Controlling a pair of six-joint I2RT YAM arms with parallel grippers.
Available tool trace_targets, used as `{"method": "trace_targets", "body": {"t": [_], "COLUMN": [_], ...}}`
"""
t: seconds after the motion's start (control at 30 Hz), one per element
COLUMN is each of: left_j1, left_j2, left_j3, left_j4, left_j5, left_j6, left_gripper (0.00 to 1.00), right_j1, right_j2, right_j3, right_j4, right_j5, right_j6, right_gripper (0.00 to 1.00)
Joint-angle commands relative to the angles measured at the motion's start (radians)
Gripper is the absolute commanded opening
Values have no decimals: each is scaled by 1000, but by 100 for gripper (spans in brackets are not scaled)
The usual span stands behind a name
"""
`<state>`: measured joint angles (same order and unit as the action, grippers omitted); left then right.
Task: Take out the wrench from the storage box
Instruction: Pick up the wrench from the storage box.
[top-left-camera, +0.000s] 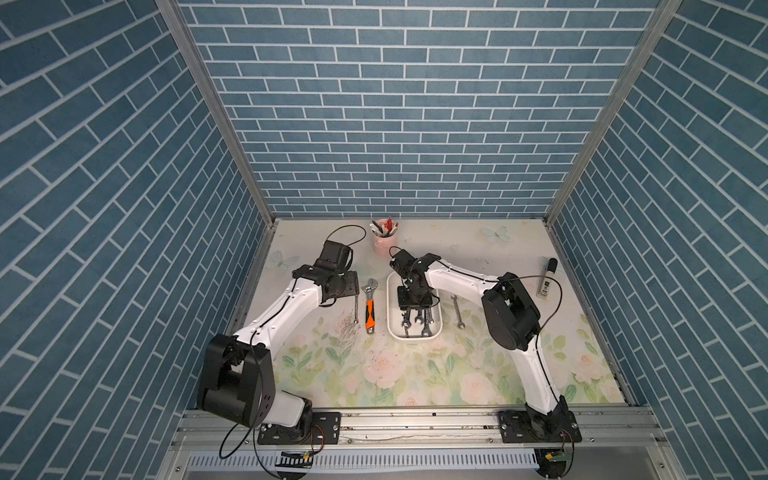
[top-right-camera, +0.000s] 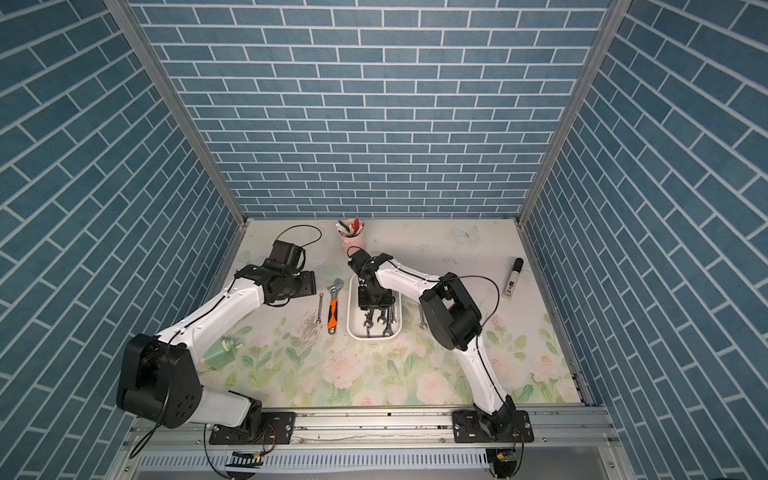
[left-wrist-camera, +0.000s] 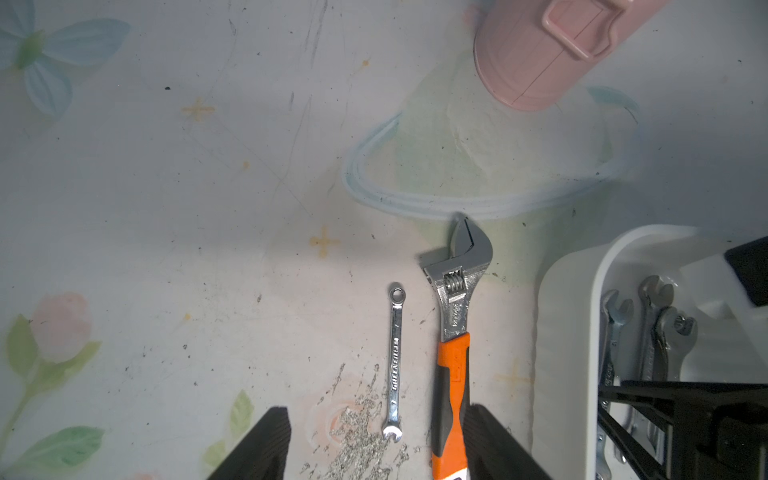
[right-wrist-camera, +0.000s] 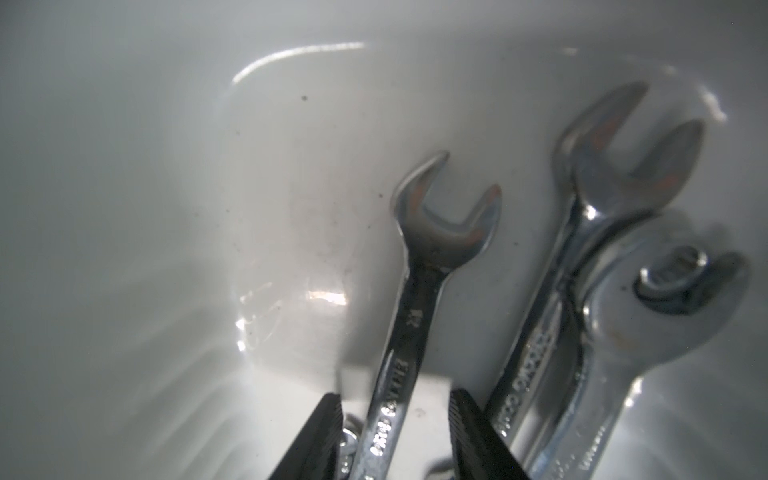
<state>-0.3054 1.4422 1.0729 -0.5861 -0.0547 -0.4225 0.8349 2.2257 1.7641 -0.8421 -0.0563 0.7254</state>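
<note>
**A:** Where does the wrench (right-wrist-camera: 399, 345) sit?

**B:** On the floor of the storage box (right-wrist-camera: 124, 208). Its shank runs between the right fingers (right-wrist-camera: 322, 438), which stand apart with nothing clamped. Its open head lies beyond the fingertips.

**A:** So just close?

**B:** I'd centre first, because the shank lies nearer one finger than the other. Just outside the farther finger is a larger open-ended wrench (right-wrist-camera: 623, 166), with a ring-headed wrench (right-wrist-camera: 665, 316) overlapping it. Close squarely on the flat shank, and low, so that finger doesn't snag the neighbour. Then lift straight up until the head clears the wall.

**A:** And the left fingers (left-wrist-camera: 266, 444)?

**B:** Also apart and empty, over the surface outside the box. A small wrench (left-wrist-camera: 395, 365) and an orange-handled wrench (left-wrist-camera: 453, 374) lie below, between them. Best left where they are.
</note>
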Motion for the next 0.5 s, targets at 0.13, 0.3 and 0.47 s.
{"method": "trace_targets", "body": {"t": [0.13, 0.3, 0.47], "left_j1": [8, 8, 8], "left_j2": [7, 4, 2], "left_j3": [-7, -7, -8], "left_j4": [3, 0, -3], "left_j5": [0, -3, -8], "left_j6": [-1, 1, 1], "left_gripper": [71, 71, 71], "right_j1": [2, 3, 3], "right_j2": [49, 27, 0], "right_j3": [-16, -60, -78], "right_j4": [-9, 17, 22], "right_j5": [16, 17, 24], "right_j6": [33, 29, 12], "right_gripper": [31, 14, 12]}}
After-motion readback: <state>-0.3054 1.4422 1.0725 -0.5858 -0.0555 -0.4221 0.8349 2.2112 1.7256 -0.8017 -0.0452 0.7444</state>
